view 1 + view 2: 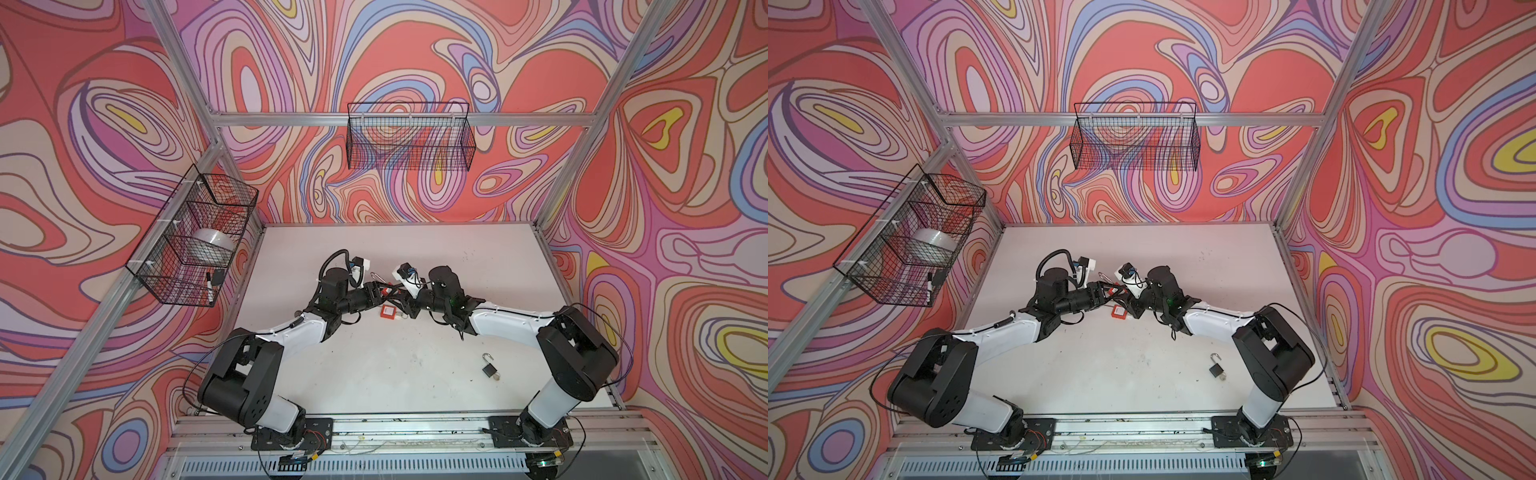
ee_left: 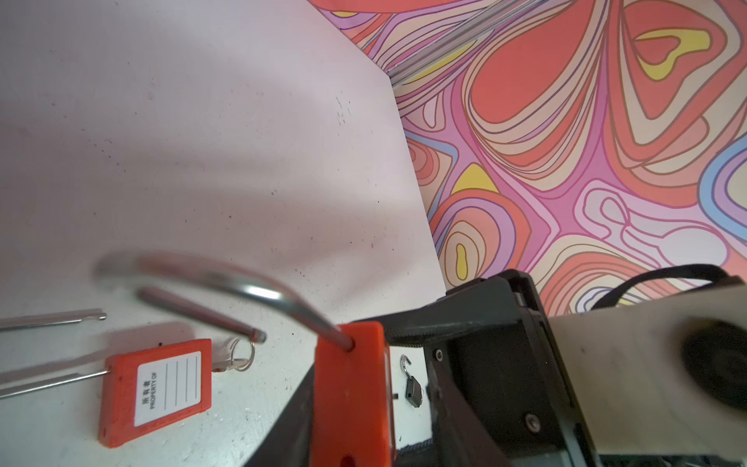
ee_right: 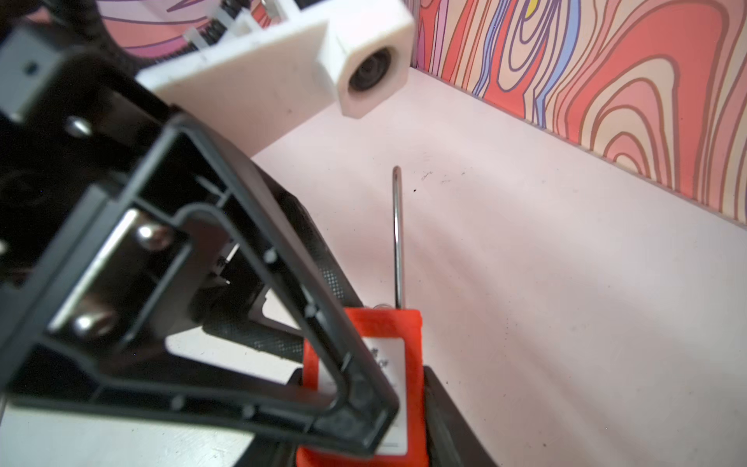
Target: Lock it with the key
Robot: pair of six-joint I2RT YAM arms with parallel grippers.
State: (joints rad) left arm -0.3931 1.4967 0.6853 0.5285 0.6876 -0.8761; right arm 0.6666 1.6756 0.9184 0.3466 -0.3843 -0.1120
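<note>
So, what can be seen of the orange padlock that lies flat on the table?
The orange padlock lies flat on the white table, label up. Its body looks like plastic; the white label reads PROPERTY OF. A long thin steel shackle enters one end, and its free leg stands outside the body, so it is open. A key on a ring sits at the other end. Nothing else is seen touching it.
</note>
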